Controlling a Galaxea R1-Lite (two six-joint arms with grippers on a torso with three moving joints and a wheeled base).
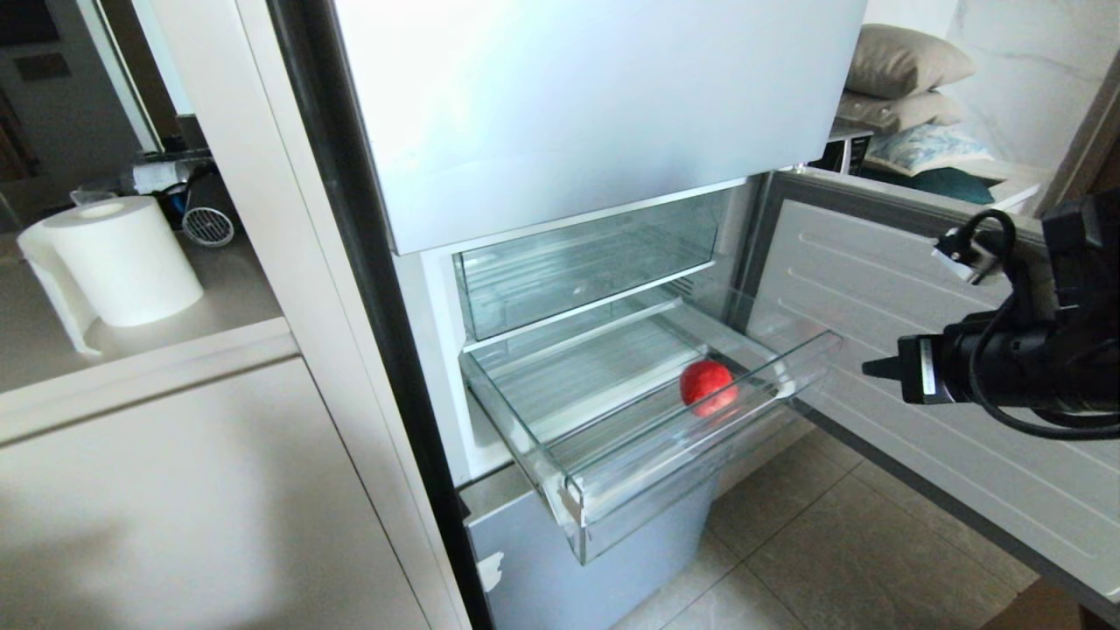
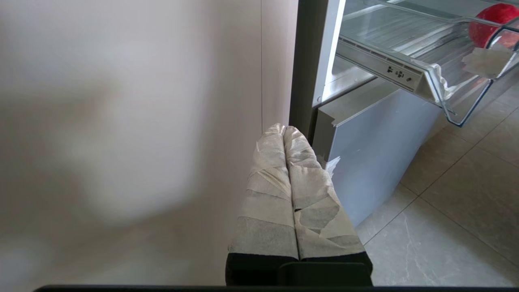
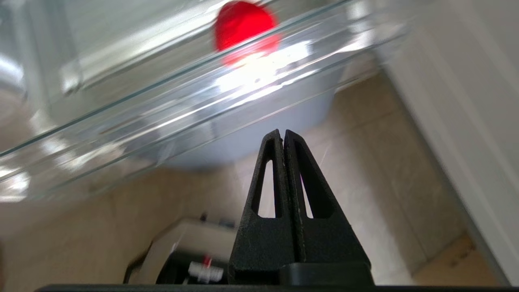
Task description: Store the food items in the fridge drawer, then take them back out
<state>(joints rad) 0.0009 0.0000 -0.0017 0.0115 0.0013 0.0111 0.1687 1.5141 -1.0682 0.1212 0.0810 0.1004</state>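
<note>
**One red piece in the drawer, both grippers closed and empty**

Black and pressed flat together, the right gripper's two fingers fill the lower middle of the right wrist view, with nothing between them. Beyond their tips lies tiled floor, and above that, across the upper half of the frame, the clear front wall of the fridge drawer. In the head view this gripper comes in from the right edge at mid height, level, just beside the drawer's right front corner but apart from it.

The drawer stands pulled out from the open fridge, in the centre of the head view, below the taller clear drawer. A single red food item rests on its floor toward the right side, near the front wall. A second, orange-red piece is not visible in any view, so I cannot say where it is.

Judging from this, storing is at best half done: one piece is in, the drawer is open, and the taking out is still ahead.

Wrapped in pale tape, the left gripper sits at lower centre of its own view, fingers together and holding nothing, low beside the cabinet panel.
</note>
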